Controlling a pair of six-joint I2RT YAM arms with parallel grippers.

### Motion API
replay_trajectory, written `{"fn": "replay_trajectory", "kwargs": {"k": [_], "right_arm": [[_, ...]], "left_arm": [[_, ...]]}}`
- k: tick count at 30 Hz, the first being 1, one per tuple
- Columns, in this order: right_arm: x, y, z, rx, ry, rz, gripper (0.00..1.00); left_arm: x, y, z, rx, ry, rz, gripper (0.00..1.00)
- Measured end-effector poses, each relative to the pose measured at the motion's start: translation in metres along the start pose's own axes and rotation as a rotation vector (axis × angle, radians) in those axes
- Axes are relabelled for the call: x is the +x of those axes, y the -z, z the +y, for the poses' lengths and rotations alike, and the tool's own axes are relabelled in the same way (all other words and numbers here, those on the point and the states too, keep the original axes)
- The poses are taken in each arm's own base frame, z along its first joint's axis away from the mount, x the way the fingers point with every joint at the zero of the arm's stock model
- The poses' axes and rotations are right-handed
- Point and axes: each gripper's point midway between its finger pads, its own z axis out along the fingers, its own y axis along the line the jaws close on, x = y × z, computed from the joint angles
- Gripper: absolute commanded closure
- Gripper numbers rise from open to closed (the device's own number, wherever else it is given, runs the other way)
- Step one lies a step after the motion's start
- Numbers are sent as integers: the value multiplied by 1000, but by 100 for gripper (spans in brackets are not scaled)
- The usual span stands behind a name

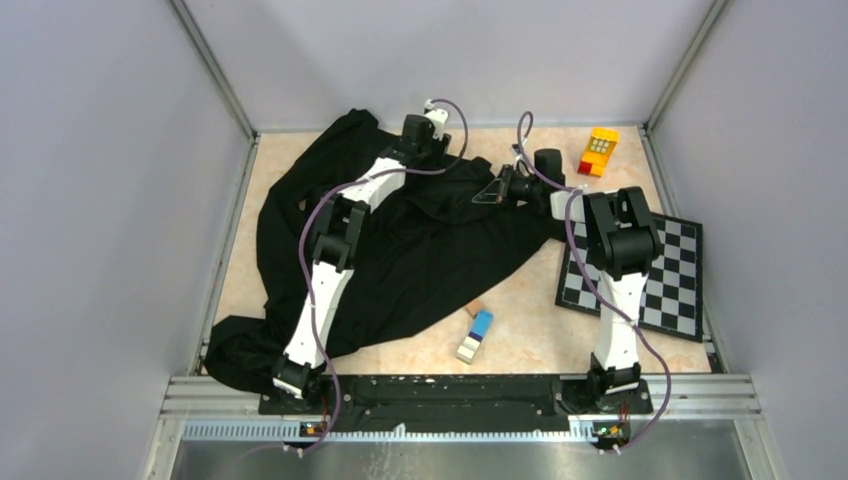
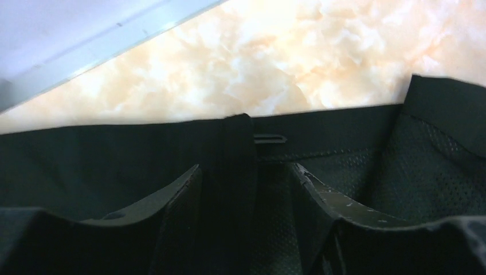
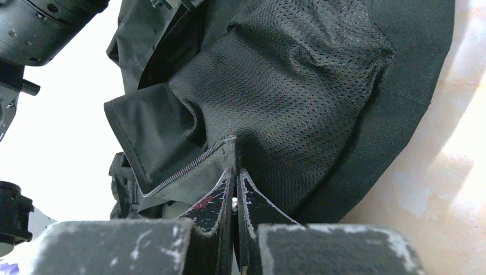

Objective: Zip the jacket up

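The black jacket (image 1: 400,250) lies rumpled over the left and middle of the table. My left gripper (image 1: 418,148) is at the jacket's far edge. In the left wrist view its fingers (image 2: 183,192) stand apart, with a black fabric band (image 2: 238,166) and mesh lining running between them (image 2: 246,177). A small flat loop (image 2: 269,138) sits on the hem just beyond. My right gripper (image 1: 497,190) holds the jacket's right edge a little above the table. In the right wrist view it (image 3: 236,175) is shut on the fabric right at the end of the zipper teeth (image 3: 186,167).
A chequered board (image 1: 660,290) lies at the right under the right arm. A yellow and orange toy block (image 1: 599,151) sits at the back right. A blue and white block (image 1: 476,335) lies near the front centre. Enclosure walls surround the table.
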Motion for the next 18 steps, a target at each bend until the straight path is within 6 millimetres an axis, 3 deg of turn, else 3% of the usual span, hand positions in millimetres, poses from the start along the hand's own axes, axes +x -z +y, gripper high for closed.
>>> {"fn": "replay_trajectory", "kwargs": {"k": [5,9,18], "right_arm": [[0,0,2,-7,3,2,100],[0,0,3,-12,8,2,100],[2,-3,7,-21,14,8,100]], "left_arm": [[-19,1,12,-63,2,-54,43],[-22,1,16,-79,3,-64,48],[-15,-7,15,-74,-9,-59,31]]}}
